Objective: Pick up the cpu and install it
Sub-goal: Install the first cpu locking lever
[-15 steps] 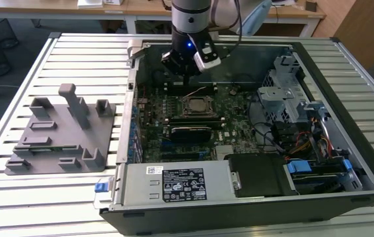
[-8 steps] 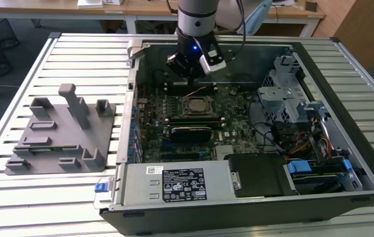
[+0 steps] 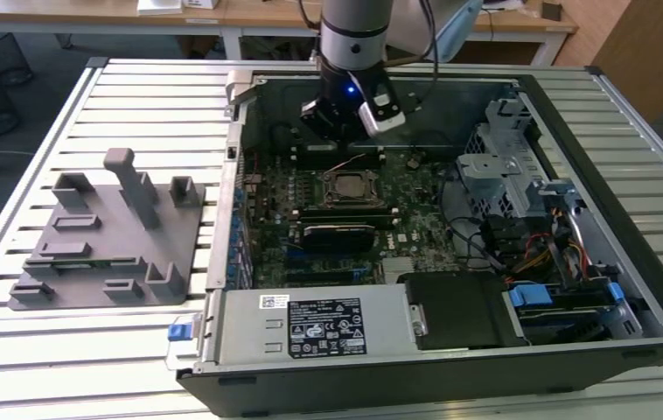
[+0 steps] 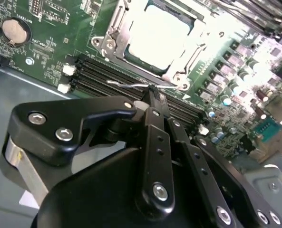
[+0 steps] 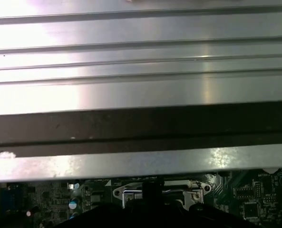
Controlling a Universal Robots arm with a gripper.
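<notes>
Silvery cpu sits framed in socket (end effector just beside).

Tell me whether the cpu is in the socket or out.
In. The cpu lies flat inside the socket frame, with the pincer beside the frame, apparently holding nothing.

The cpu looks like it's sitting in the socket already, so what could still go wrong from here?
The gripper has its shut fingertips at the socket's thin metal lever; a slip might bend it. The cpu lies in the open frame, so a nudge could shift it. The memory slots lie just beside the fingertips and could be scraped.
</notes>
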